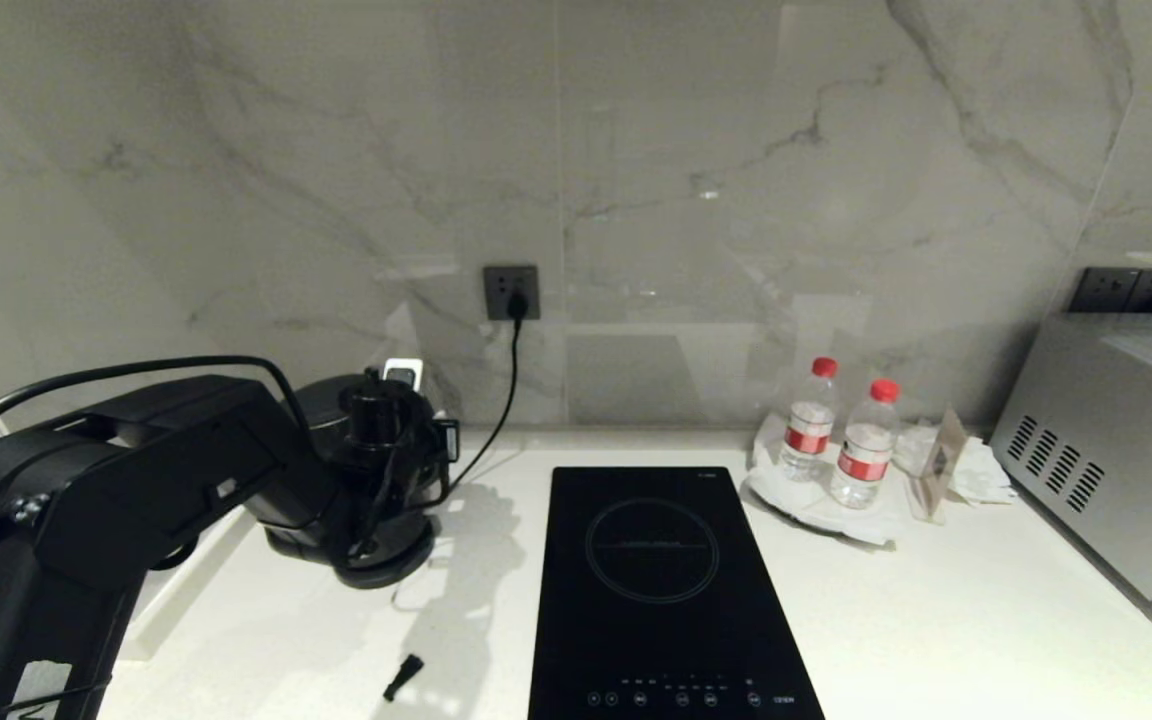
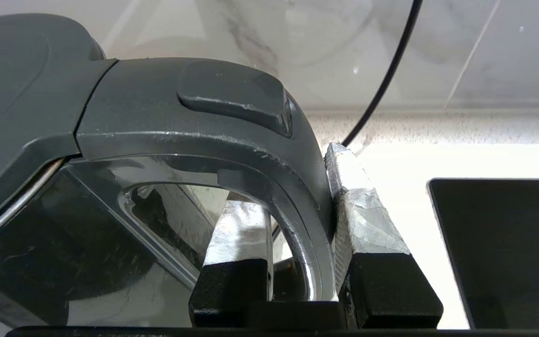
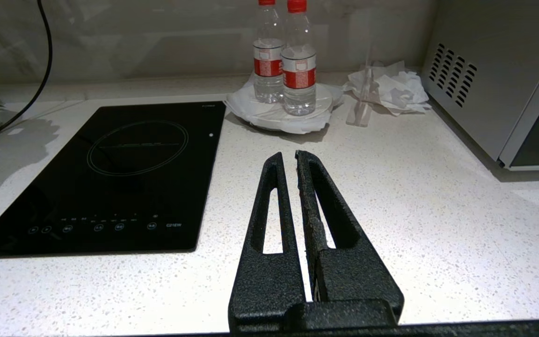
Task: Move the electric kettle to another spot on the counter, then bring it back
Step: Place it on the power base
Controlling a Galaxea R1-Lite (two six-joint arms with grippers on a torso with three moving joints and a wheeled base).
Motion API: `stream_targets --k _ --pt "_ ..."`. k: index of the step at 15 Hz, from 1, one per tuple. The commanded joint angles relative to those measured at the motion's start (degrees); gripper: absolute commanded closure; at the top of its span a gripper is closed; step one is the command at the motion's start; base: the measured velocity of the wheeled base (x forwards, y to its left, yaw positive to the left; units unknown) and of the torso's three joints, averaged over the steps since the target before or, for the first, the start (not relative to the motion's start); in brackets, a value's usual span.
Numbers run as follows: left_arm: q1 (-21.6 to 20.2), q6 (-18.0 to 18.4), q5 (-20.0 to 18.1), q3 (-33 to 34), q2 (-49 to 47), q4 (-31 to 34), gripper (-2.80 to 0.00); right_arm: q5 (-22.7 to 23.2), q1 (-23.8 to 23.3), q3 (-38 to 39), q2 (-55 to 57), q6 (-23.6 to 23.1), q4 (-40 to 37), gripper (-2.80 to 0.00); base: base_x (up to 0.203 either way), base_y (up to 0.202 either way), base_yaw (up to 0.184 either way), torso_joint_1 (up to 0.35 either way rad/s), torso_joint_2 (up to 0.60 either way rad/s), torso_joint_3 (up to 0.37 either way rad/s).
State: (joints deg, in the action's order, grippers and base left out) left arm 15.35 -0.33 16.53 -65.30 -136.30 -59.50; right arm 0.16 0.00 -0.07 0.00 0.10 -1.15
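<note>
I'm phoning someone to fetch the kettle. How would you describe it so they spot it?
Start at the wall socket and follow its black cord down-left along the counter. The kettle stands there, glossy black with a loop handle, the left gripper clamped on that handle.

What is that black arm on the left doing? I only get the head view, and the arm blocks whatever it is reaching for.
Observer: The left wrist view shows the left gripper shut on the electric kettle, at its loop handle: one jaw inside the loop, one outside.
Operator: And the other arm? I can't find it.
Observer: The right gripper is shut and empty, over the counter beside the induction hob.
</note>
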Motion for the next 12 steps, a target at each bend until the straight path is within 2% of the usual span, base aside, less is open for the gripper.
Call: stream_targets --k 1,8,12 --pt "-0.1 0.0 0.2 0.5 -0.5 -1.2 0.0 0.0 0.0 0.0 0.0 0.0 0.0 0.0 0.0 0.0 0.0 0.0 0.0 0.0" --pt "-1.2 0.0 -0.4 3.1 -0.3 -2.8 0.0 0.0 0.0 0.0 0.0 0.0 0.0 0.0 0.0 0.0 0.0 0.0 0.0 0.0" --pt "-0.8 0.1 -1.2 6.7 0.0 -7.7 0.0 0.0 0.0 0.0 0.0 0.0 0.0 0.0 0.0 0.0 0.0 0.0 0.0 0.0"
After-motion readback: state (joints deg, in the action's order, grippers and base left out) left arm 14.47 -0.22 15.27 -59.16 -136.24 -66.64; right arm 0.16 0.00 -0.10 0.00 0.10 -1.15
